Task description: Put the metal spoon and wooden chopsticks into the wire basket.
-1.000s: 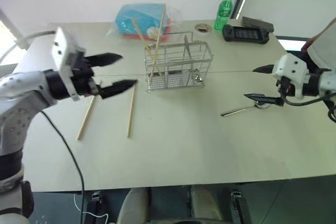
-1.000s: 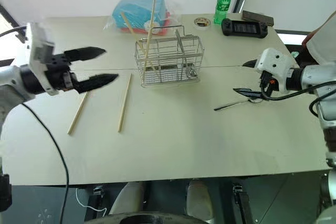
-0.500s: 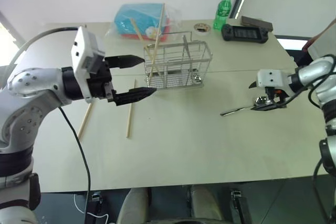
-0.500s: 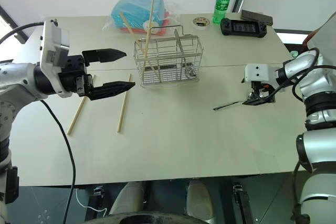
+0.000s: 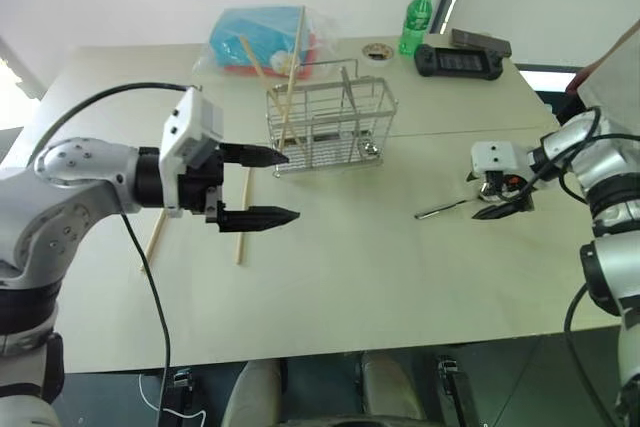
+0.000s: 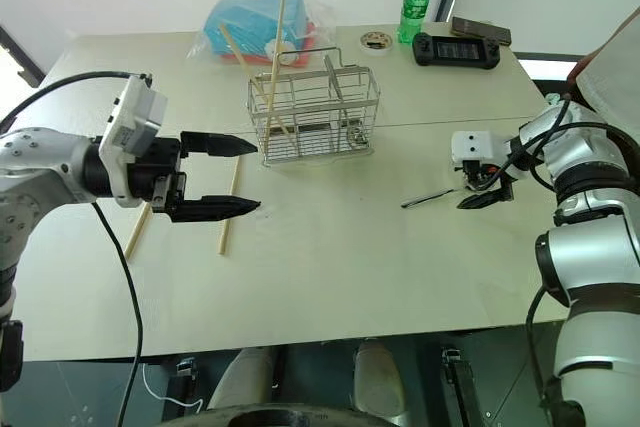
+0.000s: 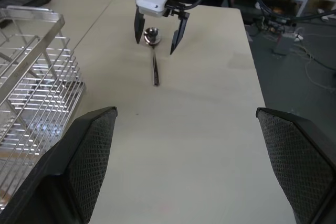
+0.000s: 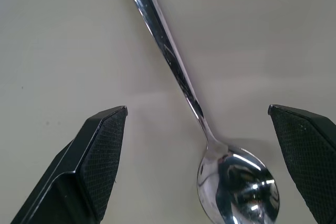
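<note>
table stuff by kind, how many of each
chopsticks: 4, two in the basket, two flat on the table
spoons: 2
wire basket: 1
green bottle: 1
blue package: 1
black handheld: 1
tape roll: 1
total: 11

The wire basket (image 5: 330,127) stands on the counter (image 5: 340,267) near its middle, toward the far side. 2 wooden chopsticks (image 5: 292,72) lean upright in its left compartment, their tops over the wrapped package (image 5: 262,39) lying behind the basket. 2 more chopsticks (image 5: 240,227) lie flat on the counter to the basket's left, side by side but apart. The metal spoon (image 5: 455,208) lies flat well right of the basket, its bowl at the right end, handle pointing left. At the far right edge stand a bottle (image 5: 412,19), a tape roll (image 5: 376,51) and a game controller (image 5: 462,59).
</note>
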Available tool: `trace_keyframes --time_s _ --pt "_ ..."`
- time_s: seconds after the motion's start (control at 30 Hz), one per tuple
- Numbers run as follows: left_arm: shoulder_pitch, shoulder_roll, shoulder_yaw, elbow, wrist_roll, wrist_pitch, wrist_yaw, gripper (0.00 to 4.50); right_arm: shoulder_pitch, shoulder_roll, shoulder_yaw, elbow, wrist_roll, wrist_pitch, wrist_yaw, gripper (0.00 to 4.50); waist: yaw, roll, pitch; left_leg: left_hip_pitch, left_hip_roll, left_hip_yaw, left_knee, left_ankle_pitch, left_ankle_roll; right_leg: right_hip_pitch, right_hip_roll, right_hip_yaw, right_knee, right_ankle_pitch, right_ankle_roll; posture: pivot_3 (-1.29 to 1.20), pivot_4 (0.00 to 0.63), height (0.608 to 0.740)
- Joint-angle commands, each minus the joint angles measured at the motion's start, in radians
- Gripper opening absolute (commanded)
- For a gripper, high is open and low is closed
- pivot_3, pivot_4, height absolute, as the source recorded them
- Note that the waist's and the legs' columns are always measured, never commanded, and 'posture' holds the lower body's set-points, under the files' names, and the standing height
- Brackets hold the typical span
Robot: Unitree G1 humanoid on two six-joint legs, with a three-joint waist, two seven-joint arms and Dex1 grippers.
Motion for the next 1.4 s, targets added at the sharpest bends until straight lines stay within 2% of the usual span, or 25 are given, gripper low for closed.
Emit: trace_keyframes --time_s 0.03,0.07,0.17,0.23,0.4,0.63,0.7,0.77,0.87,0.93,1.0,1.03,1.17,1.3,1.4 --pt "-0.053 -0.007 0.017 0.008 0.002 -0.013 0.005 4.47 -0.040 0.011 -0.013 0.012 -0.012 0.012 -0.024 4.50 0.001 0.000 0.000 0.000 0.000 0.000 0.000 0.000 0.000 0.000 0.000 0.000 0.000 0.000 0.000 0.00 0.150 0.710" --pt "-0.058 -0.010 0.020 0.012 0.000 -0.011 0.006 4.47 -0.041 0.017 -0.013 0.016 -0.015 0.018 -0.023 4.50 0.001 0.000 0.000 0.000 0.000 0.000 0.000 0.000 0.000 0.000 0.000 0.000 0.000 0.000 0.000 0.00 0.150 0.710" --pt "-0.067 -0.010 0.023 0.017 0.002 -0.008 0.007 4.50 -0.037 0.029 -0.009 0.023 -0.025 0.027 -0.009 3.60 0.001 0.000 0.000 0.000 0.000 0.000 0.000 0.000 0.000 0.000 0.000 0.000 0.000 0.000 0.000 0.00 0.150 0.710" --pt "-0.070 -0.008 0.025 0.017 0.000 -0.005 0.008 4.50 -0.031 0.029 -0.002 0.023 -0.033 0.020 0.010 2.68 0.001 0.000 0.000 0.000 0.000 0.000 0.000 0.000 0.000 0.000 0.000 0.000 0.000 0.000 0.000 0.00 0.150 0.710" --pt "-0.084 -0.004 0.034 0.012 -0.015 0.008 0.016 4.50 -0.017 0.033 0.000 0.025 -0.048 0.005 0.012 0.03 0.000 0.000 0.000 0.000 0.000 0.000 0.000 0.000 0.000 0.000 0.000 0.000 0.000 0.000 0.001 0.00 0.150 0.710" --pt "-0.094 -0.008 0.041 0.020 -0.014 0.011 0.028 4.50 -0.001 0.027 -0.027 0.006 -0.021 -0.027 0.029 0.03 0.000 0.000 0.000 0.000 0.000 -0.001 0.001 0.000 0.000 0.001 0.000 0.000 0.001 0.000 0.001 0.00 0.150 0.710" --pt "-0.095 -0.008 0.042 0.026 -0.008 0.007 0.031 4.50 0.004 0.025 -0.066 -0.019 0.028 -0.062 0.058 0.03 0.000 0.000 0.000 0.000 0.000 0.000 0.001 0.000 0.000 0.001 0.000 0.000 0.001 0.000 0.001 0.00 0.150 0.710" --pt "-0.101 -0.010 0.051 0.043 -0.004 0.002 0.040 4.50 0.035 0.031 -0.136 -0.138 0.191 -0.016 0.171 0.03 0.000 0.000 0.000 0.000 0.000 -0.001 0.001 0.000 0.000 0.001 0.000 0.000 0.001 0.000 0.001 0.00 0.150 0.710" --pt "-0.117 -0.018 0.070 0.065 -0.007 0.002 0.061 4.50 0.163 -0.038 -0.117 -0.497 0.494 0.191 0.215 0.03 0.001 0.001 0.000 0.000 0.000 -0.001 0.001 0.000 0.000 0.001 0.000 0.000 0.001 0.001 0.002 0.00 0.150 0.710" --pt "-0.132 -0.026 0.081 0.086 -0.002 -0.003 0.078 4.50 0.226 -0.081 -0.187 -0.775 0.737 0.518 0.215 0.03 0.005 0.002 0.001 0.000 0.000 -0.001 0.001 0.000 0.000 0.001 0.000 0.000 0.001 0.001 0.003 0.00 0.150 0.710" --pt "-0.143 -0.032 0.089 0.103 0.006 -0.009 0.087 4.50 0.238 -0.078 -0.280 -0.924 0.860 0.752 0.199 0.03 0.005 0.002 0.001 0.000 0.000 -0.002 0.001 0.000 0.000 0.001 0.000 0.000 0.001 0.001 0.003 0.00 0.150 0.710" --pt "-0.145 -0.032 0.091 0.106 0.008 -0.012 0.088 4.50 0.244 -0.076 -0.304 -0.964 0.884 0.809 0.180 0.03 0.004 0.002 0.001 0.000 0.000 -0.002 0.002 0.000 0.000 0.001 0.000 0.000 0.001 0.001 0.003 0.00 0.150 0.710" --pt "-0.172 -0.028 0.096 0.149 0.028 -0.036 0.089 4.50 0.156 0.028 -0.443 -1.074 1.036 1.051 -0.050 0.03 0.003 0.001 0.000 0.000 0.000 -0.002 0.002 0.000 0.000 0.001 0.000 0.000 0.002 0.001 0.003 0.00 0.150 0.710" --pt "-0.201 -0.035 0.092 0.193 0.051 -0.060 0.082 4.50 -0.015 0.234 -0.503 -0.916 0.949 1.013 -0.408 0.03 0.001 0.001 0.000 0.000 0.000 -0.001 0.001 0.000 0.000 -0.002 0.000 0.000 0.004 0.001 0.002 0.00 0.150 0.710" --pt "-0.212 -0.044 0.086 0.206 0.065 -0.075 0.078 4.50 -0.062 0.325 -0.479 -0.780 0.840 0.871 -0.526 0.03 0.007 -0.002 -0.001 -0.001 0.000 -0.002 0.001 0.000 0.000 -0.004 0.000 0.000 0.006 0.001 0.002 0.00 0.150 0.710"
